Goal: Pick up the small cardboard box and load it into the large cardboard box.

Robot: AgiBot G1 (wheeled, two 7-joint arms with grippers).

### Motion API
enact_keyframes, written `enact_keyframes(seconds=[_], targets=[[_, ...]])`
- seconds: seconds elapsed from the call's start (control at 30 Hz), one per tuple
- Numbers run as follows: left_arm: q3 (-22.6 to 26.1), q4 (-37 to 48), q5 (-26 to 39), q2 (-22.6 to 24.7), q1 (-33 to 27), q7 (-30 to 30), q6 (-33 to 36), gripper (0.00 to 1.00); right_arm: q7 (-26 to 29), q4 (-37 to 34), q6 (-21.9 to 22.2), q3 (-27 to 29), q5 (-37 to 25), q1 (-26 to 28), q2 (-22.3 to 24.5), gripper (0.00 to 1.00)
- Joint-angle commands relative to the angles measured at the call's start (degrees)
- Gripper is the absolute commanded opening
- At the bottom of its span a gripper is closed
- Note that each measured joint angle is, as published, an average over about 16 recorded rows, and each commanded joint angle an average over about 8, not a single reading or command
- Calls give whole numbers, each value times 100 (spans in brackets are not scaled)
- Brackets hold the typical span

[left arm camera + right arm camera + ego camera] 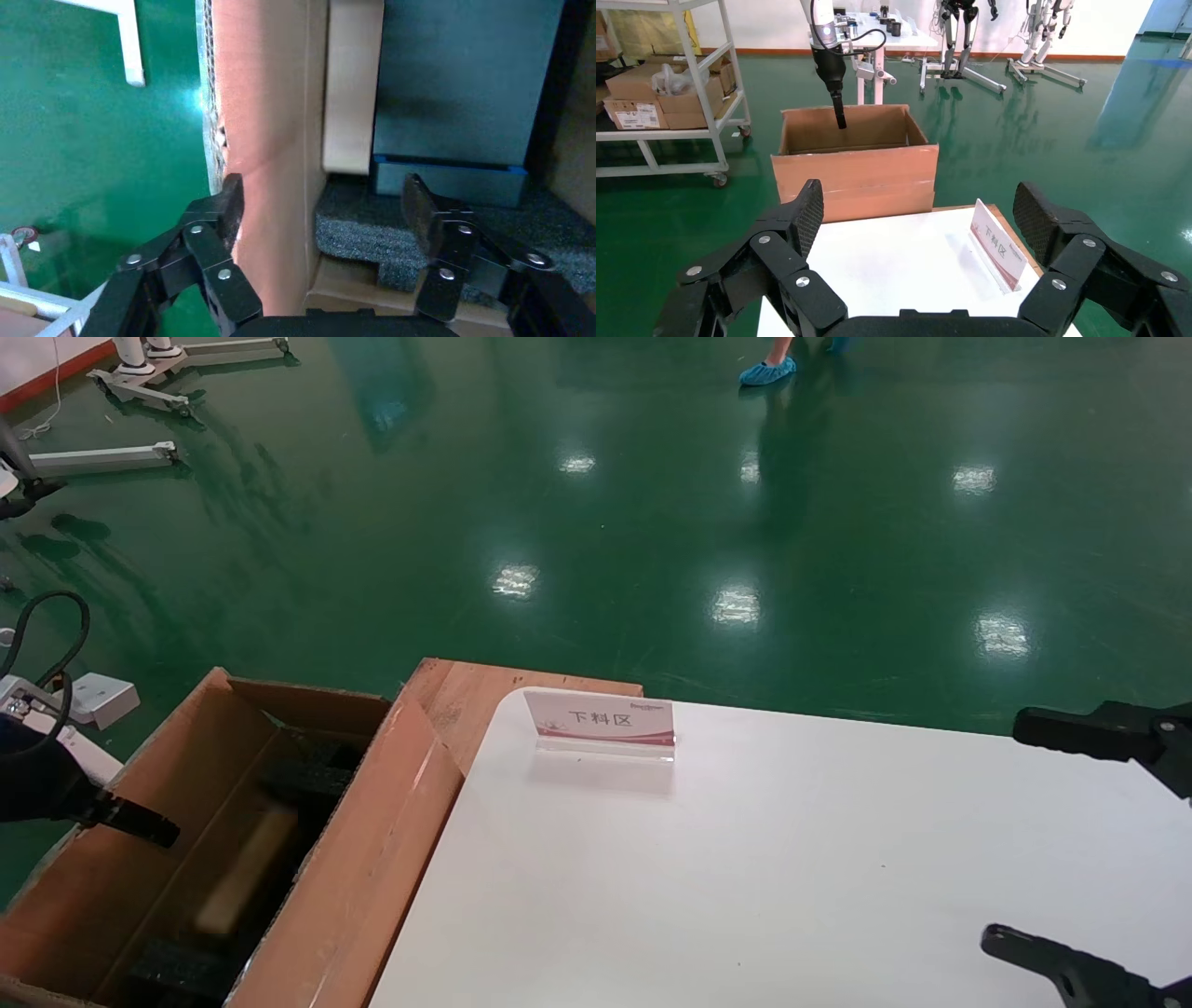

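The large cardboard box (363, 859) stands open left of the table, with black foam (393, 225) inside; it also shows in the right wrist view (852, 172). The small cardboard box (247, 868) lies inside it along the left wall, its pale side (351, 84) next to a dark flat item (464, 77). My left gripper (140, 826) is open and empty; in the left wrist view (323, 193) it straddles the box's left wall (267, 140), clear of the small box. My right gripper (1010, 831) hangs open and empty over the table's right side.
A white table (792, 877) carries a small sign stand (601, 724), also in the right wrist view (998, 246). Green floor lies beyond. A shelf cart (666, 91) with cartons and other robot stands (961, 42) are farther off.
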Motion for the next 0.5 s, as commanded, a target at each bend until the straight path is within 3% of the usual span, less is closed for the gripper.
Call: enact_keyframes(seconds=[0.03, 0.5], targets=[[4, 10, -3, 0, 10, -18, 3, 100, 0, 0, 0, 0, 0, 0, 0, 100], [-472, -896, -183, -260, -836, 1035, -111, 100, -3, -4, -1, -4, 2, 3, 0, 100]])
